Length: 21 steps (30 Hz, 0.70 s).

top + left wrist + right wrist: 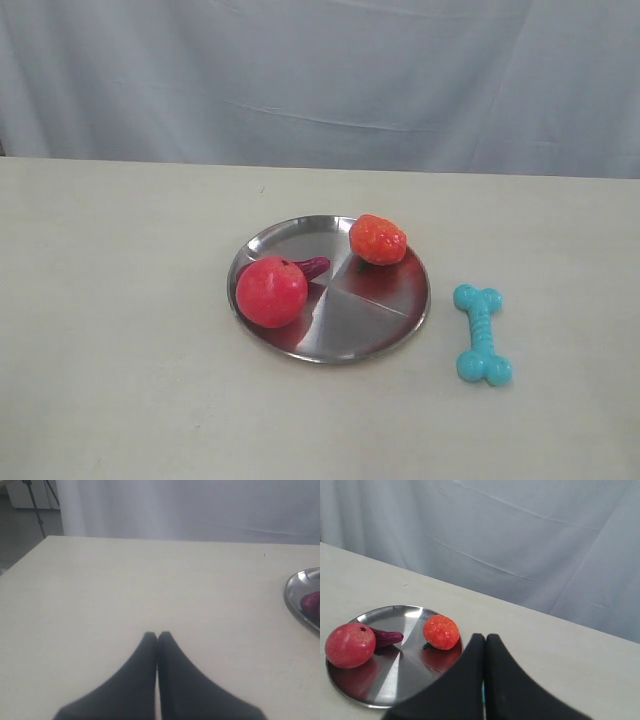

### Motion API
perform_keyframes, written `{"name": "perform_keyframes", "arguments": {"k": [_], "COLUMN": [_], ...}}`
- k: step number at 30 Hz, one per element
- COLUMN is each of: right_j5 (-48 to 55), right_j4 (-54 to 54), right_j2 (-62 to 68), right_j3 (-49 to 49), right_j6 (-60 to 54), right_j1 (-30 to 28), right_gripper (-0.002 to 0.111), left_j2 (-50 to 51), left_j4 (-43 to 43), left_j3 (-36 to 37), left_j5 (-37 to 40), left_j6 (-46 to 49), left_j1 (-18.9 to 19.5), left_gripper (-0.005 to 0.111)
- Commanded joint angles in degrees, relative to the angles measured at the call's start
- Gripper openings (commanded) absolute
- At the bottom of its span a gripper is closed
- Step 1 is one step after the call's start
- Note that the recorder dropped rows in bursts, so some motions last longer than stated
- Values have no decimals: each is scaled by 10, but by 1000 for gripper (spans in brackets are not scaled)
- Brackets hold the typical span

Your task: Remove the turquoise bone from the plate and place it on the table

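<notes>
The bone [483, 334] lies on the table [120, 350], off the plate [330, 357], just beside its right-arm edge, long axis alongside that rim. The right gripper [485, 637], nearer, and the left gripper [157, 635] are both closed and empty.

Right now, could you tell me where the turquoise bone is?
In the exterior view, the turquoise bone lies on the table, right of the plate, clear of its rim.

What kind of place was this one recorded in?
Probably a staged lab or studio bench, not a home: a plain cream table, a pale cloth backdrop hung behind it, and toy fruit on a steel plate with a turquoise bone beside it.
</notes>
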Motion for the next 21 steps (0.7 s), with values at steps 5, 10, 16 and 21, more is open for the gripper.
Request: {"name": "perform_keyframes", "arguments": {"k": [5,10,16,21], "right_j5": [-78,-66,-70,-261], "right_j4": [-8,-4,10,72], "right_j2": [-45,-113,-239,-297], "right_j3": [1,1,2,13], "right_j6": [3,3,2,-48], "right_j1": [-179,-349,-504,-618], "right_gripper": [-1,-1,-1,-1], "left_j2": [-1,-1,-1,-1], "left_j4": [-2,-2,-2,-2], "left_j3": [1,1,1,1], "left_j5": [-3,-3,-3,-3], "left_j6": [-2,-2,-2,-2], "left_j1": [3,3,3,3], "left_gripper": [0,0,0,0]}}
